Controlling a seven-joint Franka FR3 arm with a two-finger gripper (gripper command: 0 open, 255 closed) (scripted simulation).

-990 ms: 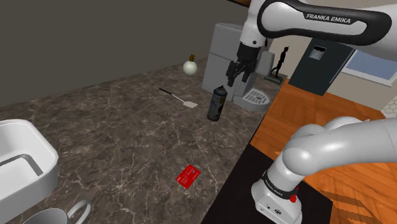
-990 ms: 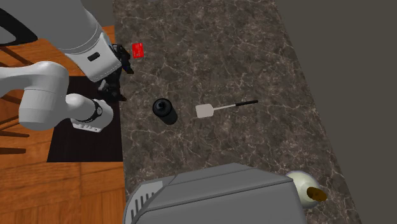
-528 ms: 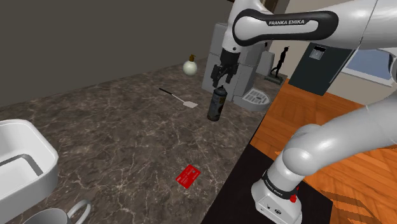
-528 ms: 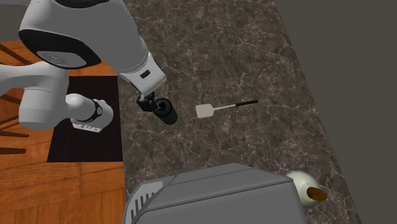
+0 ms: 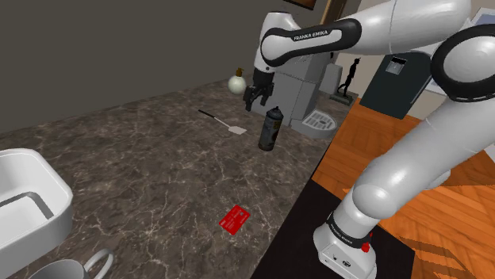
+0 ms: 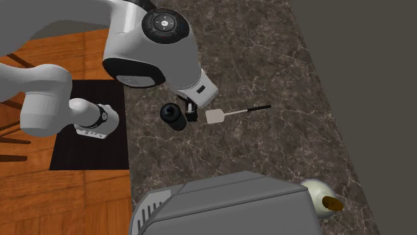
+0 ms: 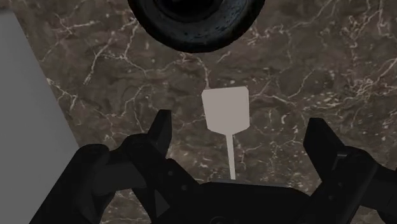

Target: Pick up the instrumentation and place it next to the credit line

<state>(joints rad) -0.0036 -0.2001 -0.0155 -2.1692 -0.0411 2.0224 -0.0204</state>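
Spatula (image 5: pixel 224 121) with a pale blade lies flat on the dark marbled counter (image 5: pixel 143 166), about midway across its width and toward the end where the machine stands. In the second exterior view the spatula (image 6: pixel 234 112) points its handle at the wall-side edge and its blade at the stand-side edge. Across the shoulder view from the left, a white sink (image 5: pixel 32 198) and a grey mug (image 5: pixel 67 269) fill the near corner, and a wide bare stretch of counter runs from them to the spatula. A red card (image 5: pixel 235 219) lies close to the stand-side edge, well apart from the spatula, with bare stone on every side. The gripper (image 5: pixel 256 99) hangs above the counter near the blade and holds nothing. In the wrist view the gripper (image 7: pixel 239 124) has its 2 fingers spread wide, with the spatula (image 7: pixel 226 124) on the stone below the gap between them, untouched. 1 black bottle (image 5: pixel 270 128) stands upright near the blade, on the stand side, leaving little room there. A grey machine (image 5: pixel 297 87) closes off the far end, and a cream vase (image 5: pixel 236 82) sits by the wall-side edge.
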